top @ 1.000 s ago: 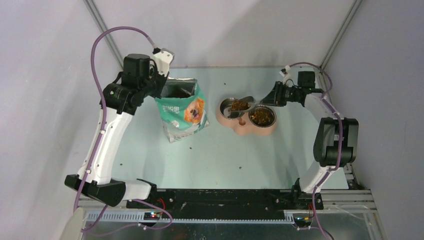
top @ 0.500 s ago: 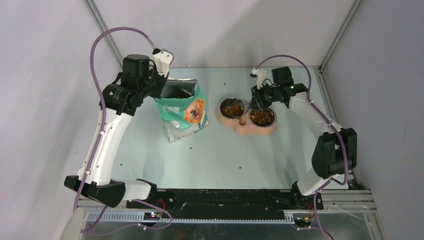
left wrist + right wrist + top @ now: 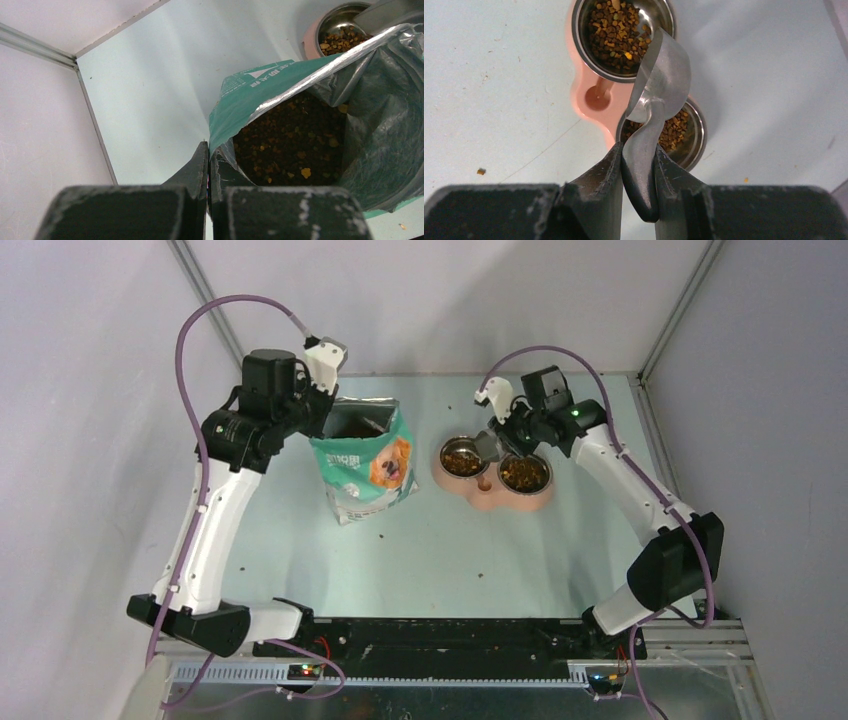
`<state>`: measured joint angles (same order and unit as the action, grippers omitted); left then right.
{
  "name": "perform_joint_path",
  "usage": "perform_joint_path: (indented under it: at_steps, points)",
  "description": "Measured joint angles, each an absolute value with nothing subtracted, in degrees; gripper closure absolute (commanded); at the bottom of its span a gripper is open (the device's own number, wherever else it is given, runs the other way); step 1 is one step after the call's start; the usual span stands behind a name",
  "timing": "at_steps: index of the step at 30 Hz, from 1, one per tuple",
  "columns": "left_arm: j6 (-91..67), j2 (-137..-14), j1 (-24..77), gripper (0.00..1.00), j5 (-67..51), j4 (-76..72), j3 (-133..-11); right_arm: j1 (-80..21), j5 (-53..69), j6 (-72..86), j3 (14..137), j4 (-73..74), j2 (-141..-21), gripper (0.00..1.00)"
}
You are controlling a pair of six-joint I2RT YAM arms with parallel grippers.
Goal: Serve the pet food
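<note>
Pet food fills the open teal bag, which stands upright left of centre. My left gripper is shut on the bag's rim at its back left corner. More pet food lies in both steel bowls of the pink feeder. My right gripper is shut on the handle of the grey metal scoop. The scoop hangs turned on its side above the gap between the two bowls, and no pellets show in it.
A few stray pellets lie on the table in front of the bag and near the middle. The enclosure walls stand close behind the bag and feeder. Purple cables arc over both arms.
The right arm swung in from the right to above the feeder and its wrist rolled, tipping the scoop on its side. The pellets it carried are gone from it. The left arm held still.
</note>
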<state>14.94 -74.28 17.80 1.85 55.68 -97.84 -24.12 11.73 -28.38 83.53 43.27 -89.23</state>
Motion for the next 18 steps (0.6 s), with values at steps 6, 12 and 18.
perform_joint_path:
  at_steps: [6, 12, 18]
  points:
    - [14.46, -74.11, 17.8, 1.0, 0.82, 55.81, -97.84, -22.65, 12.29, -27.83, 90.15, 48.58, -89.23, 1.0]
    - [14.48, -74.08, 17.8, 0.68, -0.45, 55.57, -97.95, -22.09, 13.54, -26.39, 94.63, 53.45, -89.23, 1.0]
    - [14.57, -72.86, 17.69, 0.49, -3.18, 55.13, -98.48, -22.22, 17.12, -23.46, 101.45, 58.08, -87.74, 1.0]
